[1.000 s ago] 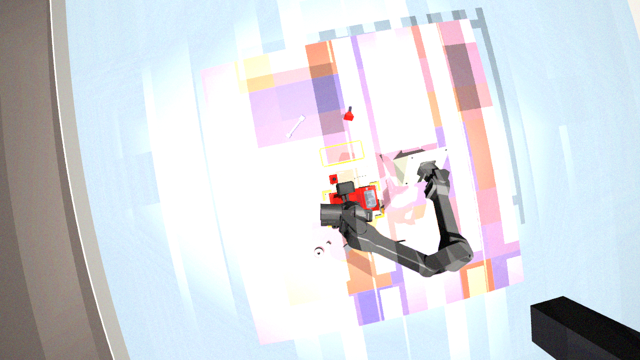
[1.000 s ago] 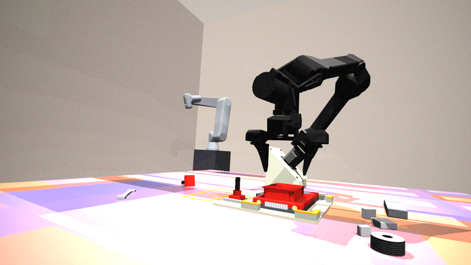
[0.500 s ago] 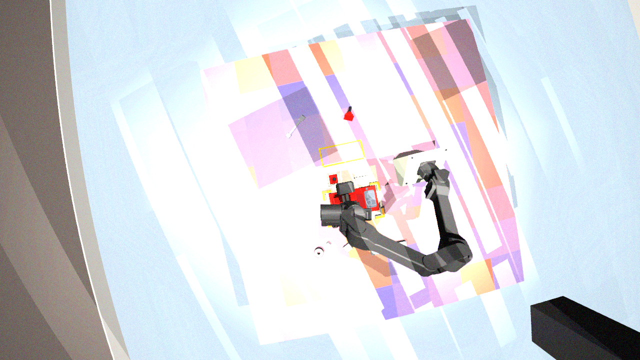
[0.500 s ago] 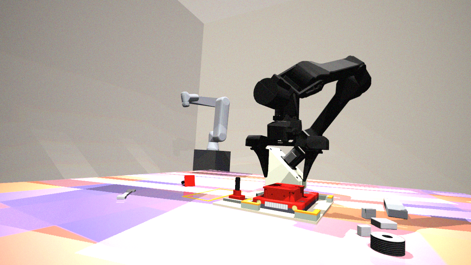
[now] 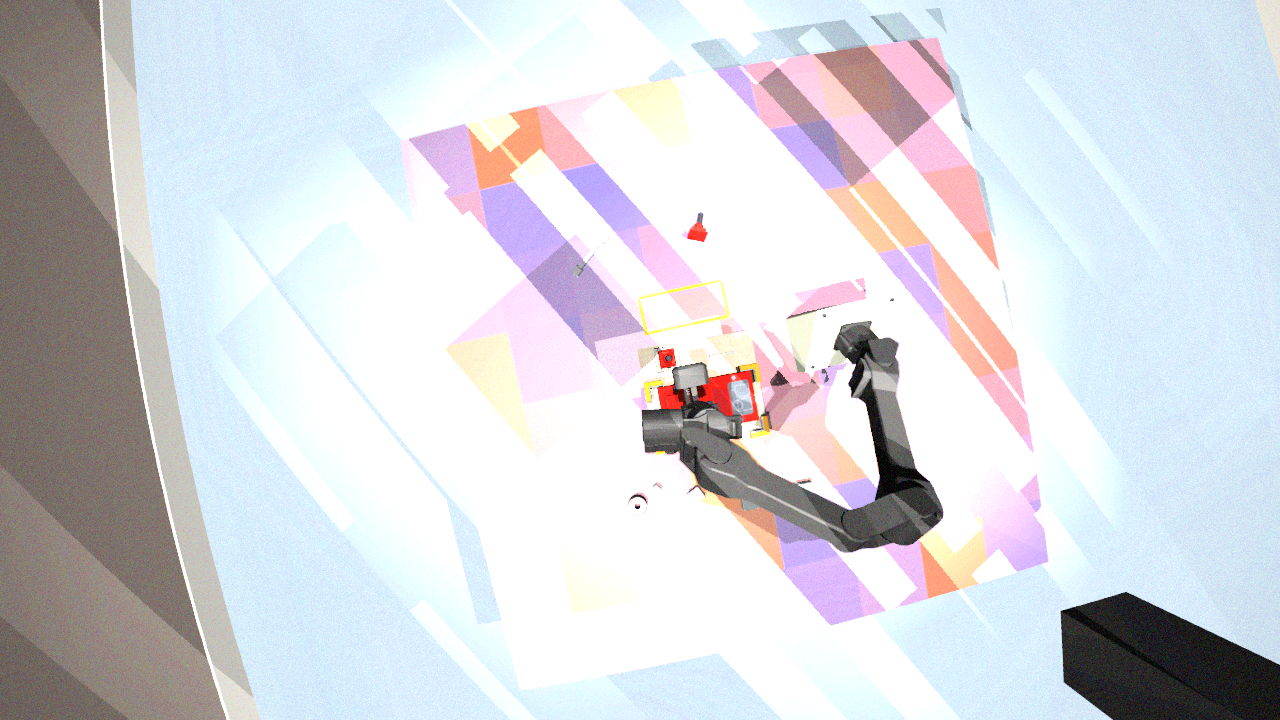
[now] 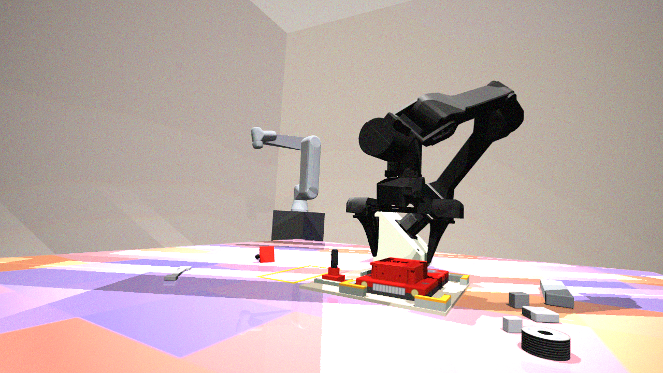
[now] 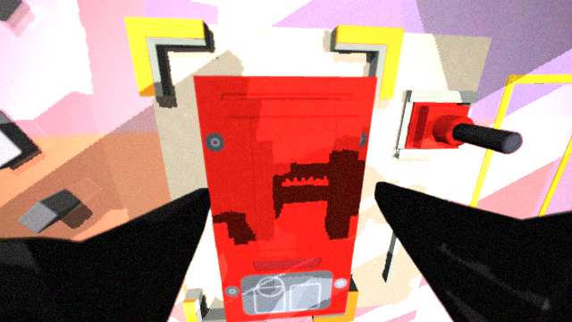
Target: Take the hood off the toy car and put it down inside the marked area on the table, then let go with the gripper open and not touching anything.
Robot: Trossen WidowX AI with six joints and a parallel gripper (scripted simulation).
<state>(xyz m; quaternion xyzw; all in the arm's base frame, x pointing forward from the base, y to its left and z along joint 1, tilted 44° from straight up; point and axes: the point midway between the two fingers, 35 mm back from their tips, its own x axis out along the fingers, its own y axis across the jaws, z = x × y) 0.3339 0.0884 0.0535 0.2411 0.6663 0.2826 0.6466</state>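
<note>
My hand (image 7: 292, 197) is wide open and holds nothing, right above the red hood (image 7: 286, 179) on the toy car (image 6: 401, 278), one finger on each long side of it.

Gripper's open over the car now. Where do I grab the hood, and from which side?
Come straight down on the hood and pinch its two long side edges. It lies flat and narrow, and the open gripper already straddles it, one finger outside each edge, holding nothing.
</note>
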